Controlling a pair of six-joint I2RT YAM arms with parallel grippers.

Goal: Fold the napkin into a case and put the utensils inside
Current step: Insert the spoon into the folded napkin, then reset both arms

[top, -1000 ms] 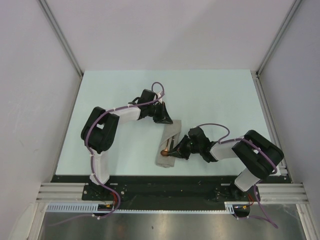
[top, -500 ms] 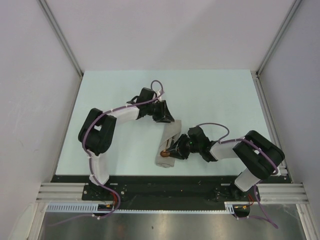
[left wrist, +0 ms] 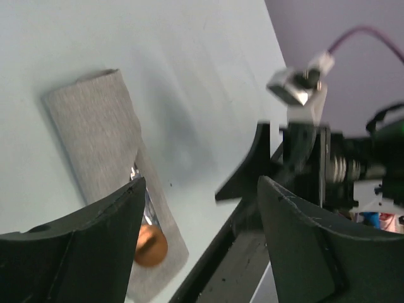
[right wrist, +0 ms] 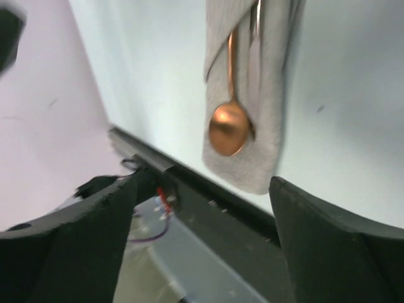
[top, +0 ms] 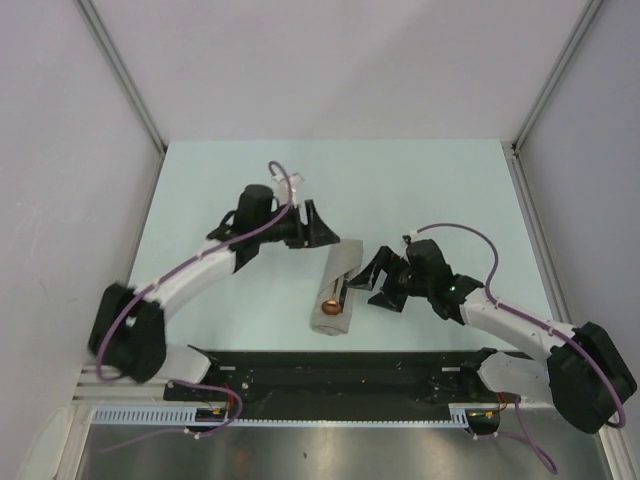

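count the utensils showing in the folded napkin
2. The copper spoon lies in the fold of the napkin, bowl sticking out at its near end; the silver knife lies alongside its handle, mostly covered. More could be hidden inside.

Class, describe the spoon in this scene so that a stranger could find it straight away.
On the pale table, near the middle of its front edge, lies a folded grey-beige napkin. The spoon is tucked in its fold, bowl toward the near edge. Its round copper-brown bowl sets it apart from the slim silver knife beside it.
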